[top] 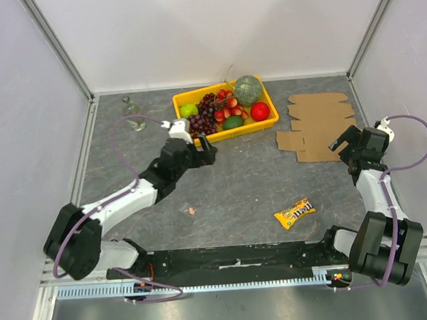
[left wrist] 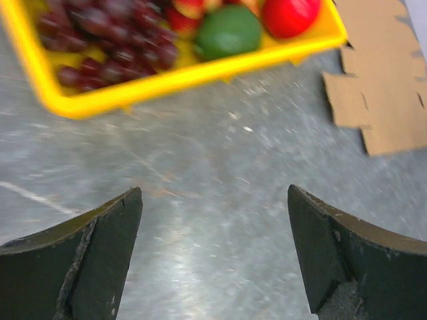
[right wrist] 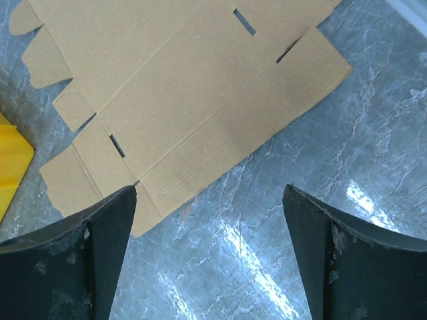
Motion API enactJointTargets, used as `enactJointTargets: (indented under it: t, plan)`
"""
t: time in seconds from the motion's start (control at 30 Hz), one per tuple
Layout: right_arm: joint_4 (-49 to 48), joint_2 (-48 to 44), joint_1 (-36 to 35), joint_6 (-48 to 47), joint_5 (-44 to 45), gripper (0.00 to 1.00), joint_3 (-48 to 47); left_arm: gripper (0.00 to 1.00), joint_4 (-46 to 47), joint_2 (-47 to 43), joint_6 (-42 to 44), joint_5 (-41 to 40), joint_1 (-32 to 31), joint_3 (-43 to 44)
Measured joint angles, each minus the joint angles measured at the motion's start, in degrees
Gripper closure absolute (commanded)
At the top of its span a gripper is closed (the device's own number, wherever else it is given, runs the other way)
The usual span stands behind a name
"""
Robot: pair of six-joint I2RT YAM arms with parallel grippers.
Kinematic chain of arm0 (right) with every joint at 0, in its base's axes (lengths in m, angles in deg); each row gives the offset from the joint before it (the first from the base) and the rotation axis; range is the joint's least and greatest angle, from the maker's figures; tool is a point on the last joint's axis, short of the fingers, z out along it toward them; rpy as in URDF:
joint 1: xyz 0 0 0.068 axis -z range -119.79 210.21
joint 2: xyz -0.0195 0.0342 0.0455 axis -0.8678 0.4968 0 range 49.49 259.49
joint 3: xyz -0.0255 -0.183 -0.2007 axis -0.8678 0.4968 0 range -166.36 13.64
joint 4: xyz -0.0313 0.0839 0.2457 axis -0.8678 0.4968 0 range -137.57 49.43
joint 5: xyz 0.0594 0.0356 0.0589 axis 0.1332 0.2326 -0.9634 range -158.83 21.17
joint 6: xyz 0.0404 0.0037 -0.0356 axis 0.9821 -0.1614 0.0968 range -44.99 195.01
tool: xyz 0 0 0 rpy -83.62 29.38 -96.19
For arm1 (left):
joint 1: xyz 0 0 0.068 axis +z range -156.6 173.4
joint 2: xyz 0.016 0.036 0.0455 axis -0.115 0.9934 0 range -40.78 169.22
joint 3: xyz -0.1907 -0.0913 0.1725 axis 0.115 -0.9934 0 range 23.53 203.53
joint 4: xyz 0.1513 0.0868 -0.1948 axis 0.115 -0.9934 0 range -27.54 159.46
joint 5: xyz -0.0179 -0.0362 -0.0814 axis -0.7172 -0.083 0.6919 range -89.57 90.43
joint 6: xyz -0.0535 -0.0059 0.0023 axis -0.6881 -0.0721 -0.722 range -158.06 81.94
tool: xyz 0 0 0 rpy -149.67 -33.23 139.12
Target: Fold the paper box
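The paper box (top: 319, 127) is a flat brown die-cut cardboard sheet with flaps and slots, lying on the grey table at the right. It fills the upper part of the right wrist view (right wrist: 180, 87) and shows at the right edge of the left wrist view (left wrist: 383, 87). My right gripper (top: 342, 143) is open and empty, just above the sheet's near right edge; in its own view (right wrist: 209, 200) the jaws stand wide over bare table. My left gripper (top: 202, 147) is open and empty near the tray's front, well left of the sheet, its jaws wide apart in its own view (left wrist: 215, 200).
A yellow plastic tray (top: 259, 127) of fruit stands at the back centre, also in the left wrist view (left wrist: 167, 83). A yellow candy packet (top: 294, 213) lies near the front right. A small glass bottle (top: 130, 111) stands at the back left. A small scrap (top: 191, 210) lies mid-table.
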Motion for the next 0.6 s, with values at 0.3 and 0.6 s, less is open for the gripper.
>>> enactJointTargets:
  t: [0.3, 0.6]
  plan:
    - [-0.5, -0.2, 0.1, 0.6, -4.4, 0.02, 2.4, 0.07, 3.3, 21.0, -7.1, 2.2, -11.3, 13.9]
    - [-2.0, -0.7, 0.1, 2.8, -7.6, 0.02, 3.0, 0.08, 0.5, 36.1, -13.5, 0.1, -17.1, 32.1]
